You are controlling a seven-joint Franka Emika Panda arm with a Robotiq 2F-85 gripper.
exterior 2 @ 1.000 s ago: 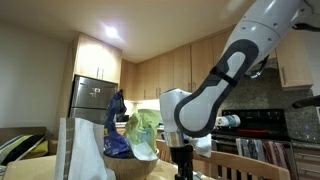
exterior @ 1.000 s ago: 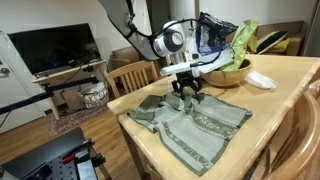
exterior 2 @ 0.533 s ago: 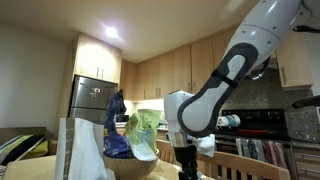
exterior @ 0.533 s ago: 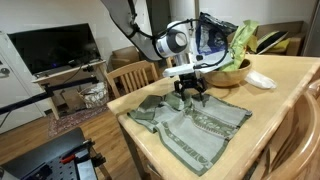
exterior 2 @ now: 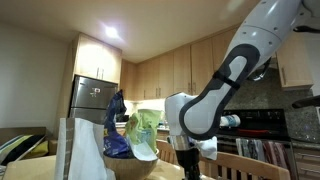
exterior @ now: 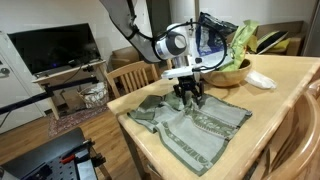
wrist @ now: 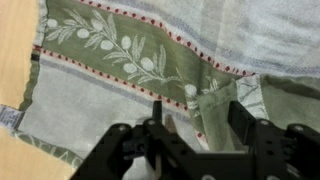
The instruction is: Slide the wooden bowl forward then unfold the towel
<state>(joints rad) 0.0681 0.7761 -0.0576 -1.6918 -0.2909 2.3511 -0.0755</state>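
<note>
The grey-green towel (exterior: 195, 125) lies on the wooden table (exterior: 285, 110), partly folded, its olive-patterned stripe (wrist: 110, 45) plain in the wrist view. My gripper (exterior: 190, 97) points straight down onto the towel's far edge. In the wrist view the gripper (wrist: 198, 118) stands open, its jaws on either side of a folded-over flap (wrist: 215, 100) without pinching it. The wooden bowl (exterior: 230, 73) sits just behind the gripper, filled with a green bag and a blue bag; in the low exterior view the bowl (exterior 2: 125, 170) shows beside the arm.
A small white plastic bag (exterior: 260, 80) lies next to the bowl. Wooden chairs (exterior: 130, 75) stand at the table's far side, another at the near right (exterior: 300, 140). The table edge runs close to the towel's left corner (exterior: 135, 115). A TV (exterior: 55, 48) stands off the table.
The gripper's fingers spread wide, then came somewhat closer together over the towel's fold. The arm has barely moved; bowl and towel lie as before.
</note>
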